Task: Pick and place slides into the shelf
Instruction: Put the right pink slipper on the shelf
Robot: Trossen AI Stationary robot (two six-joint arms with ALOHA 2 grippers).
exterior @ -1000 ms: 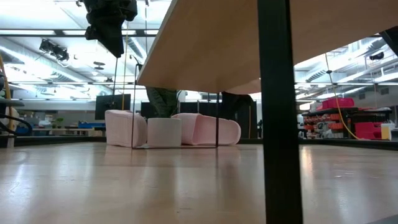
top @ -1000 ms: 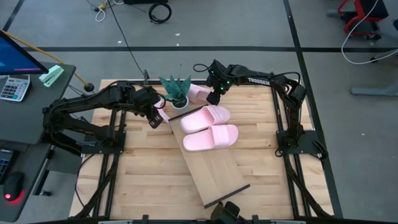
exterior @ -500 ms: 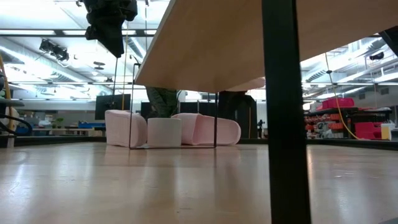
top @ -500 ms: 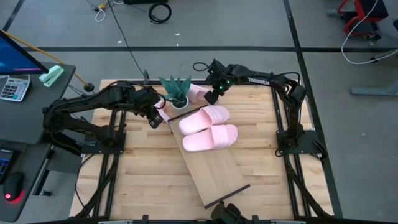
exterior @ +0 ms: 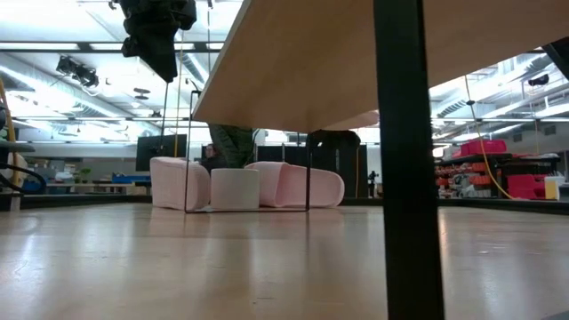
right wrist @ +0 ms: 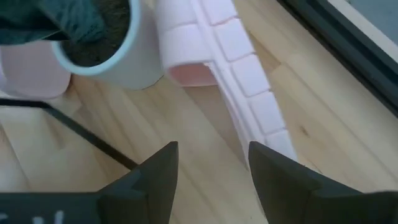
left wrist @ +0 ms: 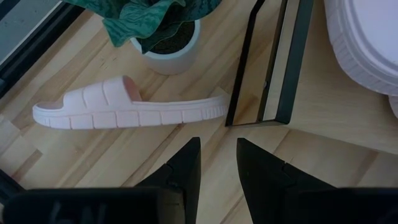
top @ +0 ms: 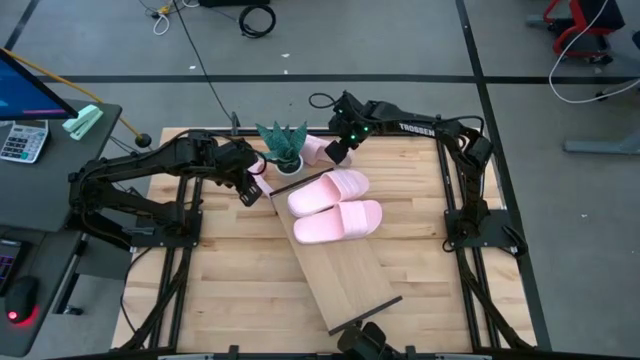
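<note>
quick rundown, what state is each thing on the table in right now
slides on the shelf: two, lying flat side by side on the board
slide by the left tool: on the tabletop, resting on its side, not held
slide by the right tool: on the tabletop beside the pot, not held
shelf: lying askew across the table
potted plant: upright
left tool: open, empty
right tool: open, empty
</note>
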